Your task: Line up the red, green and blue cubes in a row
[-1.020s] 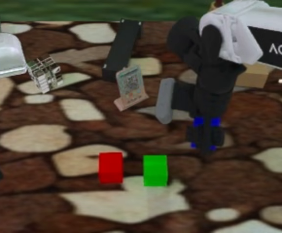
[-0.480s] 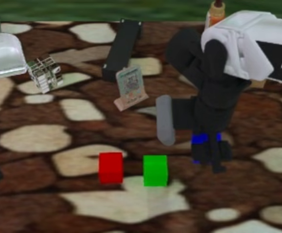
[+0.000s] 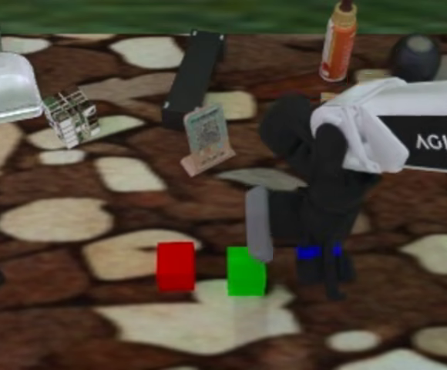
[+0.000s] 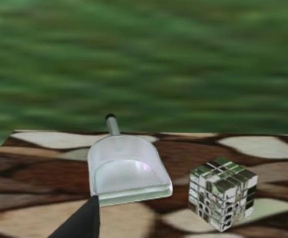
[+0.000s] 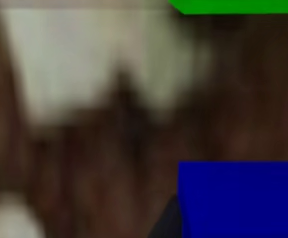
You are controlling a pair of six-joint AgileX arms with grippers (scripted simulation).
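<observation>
Top view, row so far: the red cube (image 3: 176, 266) and the green cube (image 3: 246, 270) sit side by side near the front of the table, a small gap between them.
Top view, right arm: over the last second the right gripper (image 3: 320, 266) has travelled from farther back on the table toward the front and now hangs just to the right of the green cube, level with the row.
Top view, blue cube: the blue cube (image 3: 310, 252) shows only as a thin strip between the dark fingers, which are clamped on it.
Top view, left arm: only a dark sliver at the left edge, parked.
Top view, clutter: a mirrored cube (image 3: 70, 117), a clear scoop (image 3: 4, 89), a black box (image 3: 194, 75) and an orange bottle (image 3: 338, 41) lie well behind the row.
Left wrist view: the scoop (image 4: 127, 171) and the mirrored cube (image 4: 222, 192); whether the left gripper is apart or together cannot be told.
Right wrist view: the blue cube (image 5: 241, 198) fills one corner, held close to the camera, and a green edge (image 5: 236, 6) sits beyond it.
Meaning for the task: the third cube appears nearly at its place; probably only lowering and release remain.
</observation>
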